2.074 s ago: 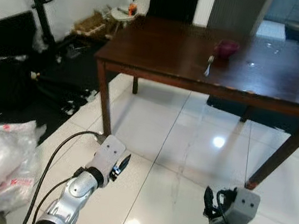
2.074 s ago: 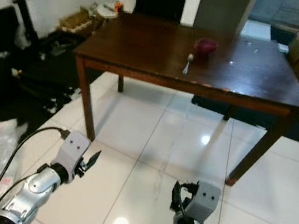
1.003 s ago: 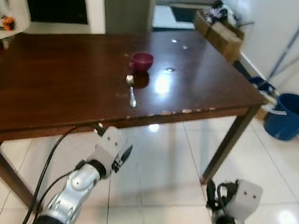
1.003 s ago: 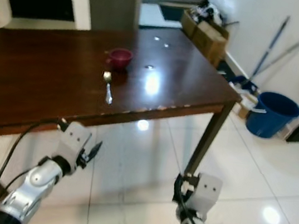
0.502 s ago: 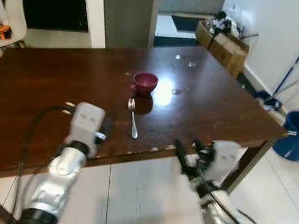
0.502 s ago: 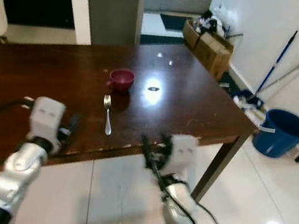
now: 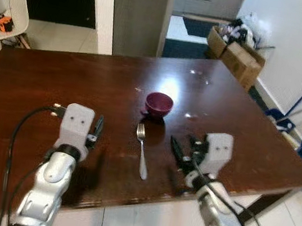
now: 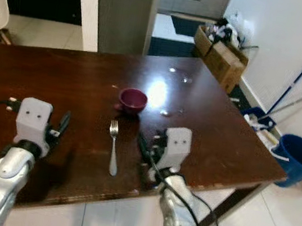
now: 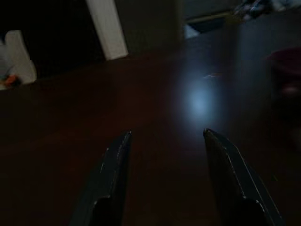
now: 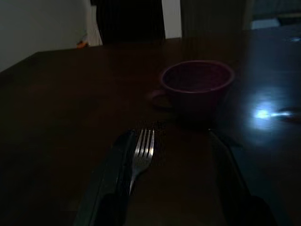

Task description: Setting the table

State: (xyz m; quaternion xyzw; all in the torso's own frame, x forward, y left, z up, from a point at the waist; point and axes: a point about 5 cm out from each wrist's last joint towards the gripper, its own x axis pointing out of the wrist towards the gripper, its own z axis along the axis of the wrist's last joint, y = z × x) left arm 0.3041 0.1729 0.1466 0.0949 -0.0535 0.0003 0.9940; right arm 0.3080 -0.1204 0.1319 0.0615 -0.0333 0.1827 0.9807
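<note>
— While both arms reach forward over the near edge of the dark wooden worktop point(image 7: 41, 85), how do the tools stand?

— The left tool point(image 7: 96, 132) hovers low over bare wood at the robot's left, its two black fingers point(image 9: 113, 169) spread apart with nothing between them. The right tool point(image 7: 178, 151) sits just right of the fork point(image 7: 142, 151), also released: in the right wrist view its fingers point(image 10: 115, 176) are parted, the fork's tines lying close against one of them and the handle running out of sight behind that finger.

— And the task's things?

— The fork lies flat on the worktop between the two tools, tines pointing toward the maroon cup point(image 7: 158, 104), which stands upright just beyond it, apart from it. A white chair point(image 7: 7, 6) stands past the far left corner, cardboard boxes point(image 7: 241, 52) on the floor past the far right one.

— What differs from half a second ago?

— Both arms are farther forward: the left tool was then at the worktop's edge and the right one below it, over the floor. The camera has come closer too, so the worktop takes up more of the view. Fork and cup lie as they did.
</note>
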